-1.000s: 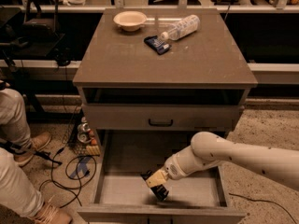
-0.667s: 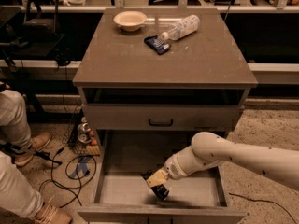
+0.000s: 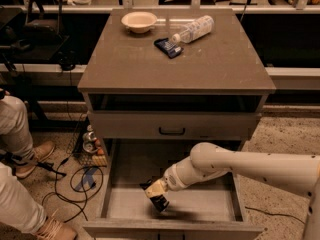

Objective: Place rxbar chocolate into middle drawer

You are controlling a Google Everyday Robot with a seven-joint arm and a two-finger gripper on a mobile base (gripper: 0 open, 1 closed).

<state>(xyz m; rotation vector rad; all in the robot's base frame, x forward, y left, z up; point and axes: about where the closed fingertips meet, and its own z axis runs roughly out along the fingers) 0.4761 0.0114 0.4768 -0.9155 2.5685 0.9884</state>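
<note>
Drift leftward is the change we see: against the view a second ago, the gripper (image 3: pixel 158 198) and the forearm behind it sit a little further toward the left wall of the drawer (image 3: pixel 205 206), at much the same height. Nothing else has moved. The gripper hangs inside the pulled-out drawer, low over its pale floor and near the front rim. Its jaws pinch a small dark thing, which we take to be the bar (image 3: pixel 161 204). The bar is thus within the drawer's walls but, as far as we can tell, not yet lying free on the floor. Up on the table (image 3: pixel 150 69) the blue bar (image 3: pixel 168 47), the bottle (image 3: pixel 194 30) and the bowl (image 3: pixel 139 21) lie untouched, and the handled front (image 3: pixel 172 129) above is closed. We judge the carry to be over and the task close to done: what is left is to part the jaws, let the bar settle, and lift the arm clear without dragging it back out
</note>
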